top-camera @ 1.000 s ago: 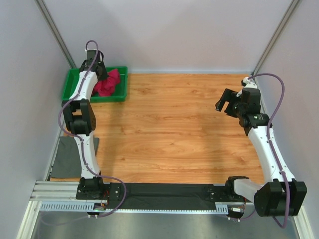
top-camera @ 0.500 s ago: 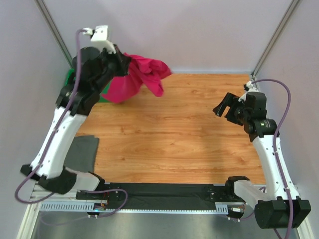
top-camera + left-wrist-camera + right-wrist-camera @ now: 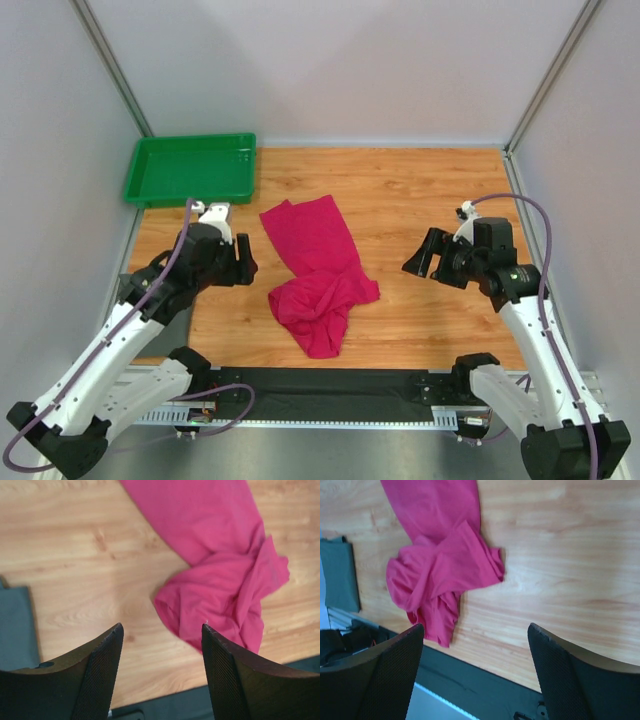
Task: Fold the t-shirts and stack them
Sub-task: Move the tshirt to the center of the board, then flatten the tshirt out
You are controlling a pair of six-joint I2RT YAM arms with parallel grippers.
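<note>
A magenta-pink t-shirt [image 3: 318, 272] lies crumpled on the wooden table, one end stretched toward the back and the other bunched near the front edge. It also shows in the left wrist view [image 3: 220, 565] and in the right wrist view [image 3: 440, 565]. My left gripper [image 3: 243, 262] hovers just left of the shirt, open, nothing between its fingers [image 3: 100, 675]. On the shirt's right, a little apart from it, my right gripper [image 3: 422, 258] stands open and empty, its fingers [image 3: 390, 675] spread wide.
A green tray [image 3: 190, 168] sits at the back left corner with nothing in it. A dark grey mat [image 3: 160, 310] lies at the table's left edge, partly under the left arm. A black strip [image 3: 340, 385] runs along the front edge. Walls close in on three sides.
My left gripper lifted the shirt out of the green tray, swung it over the table and let it go; the shirt now lies on the wood. The right gripper moved left and lower.
</note>
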